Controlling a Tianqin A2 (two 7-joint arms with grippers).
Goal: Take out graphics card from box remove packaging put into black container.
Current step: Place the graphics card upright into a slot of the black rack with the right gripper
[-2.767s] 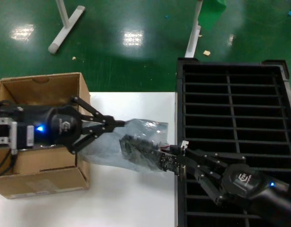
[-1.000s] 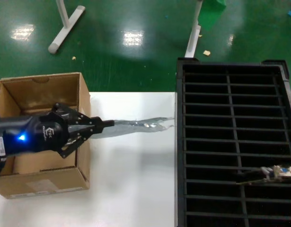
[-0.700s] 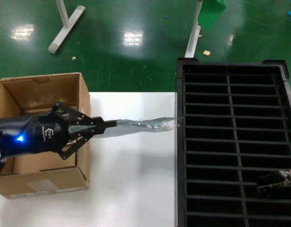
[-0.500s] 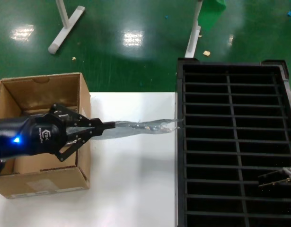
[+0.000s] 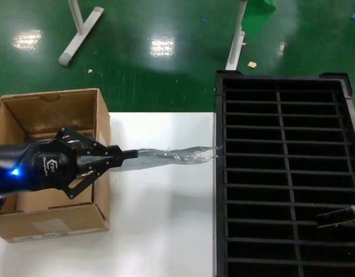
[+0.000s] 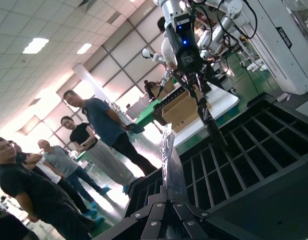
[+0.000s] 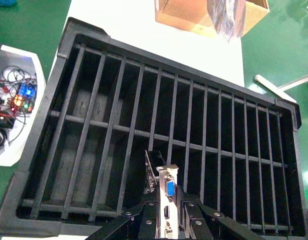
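My left gripper (image 5: 133, 154) is shut on one end of the packaging (image 5: 174, 154), an empty crinkly grey bag hanging stretched between the box (image 5: 50, 112) and the black container (image 5: 219, 173). In the left wrist view the bag (image 6: 169, 155) runs out from the closed fingers (image 6: 171, 206). My right gripper (image 5: 333, 217) is at the far right, low over the container. In the right wrist view it (image 7: 169, 207) is shut on the graphics card (image 7: 170, 189), gripping its silver bracket with the blue port. The card hangs upright over a slot of the container (image 7: 41, 130).
The brown box (image 7: 194, 15) stands open on the white table (image 5: 165, 231). A white tray of loose electronics (image 7: 13, 100) lies beside the container. White stand legs (image 5: 79, 34) are on the green floor behind. People and another robot (image 6: 186, 45) show far off.
My right gripper has pulled the card out of the bag and carried it right, over the container. My left gripper keeps the emptied bag and has drifted slightly toward the box.
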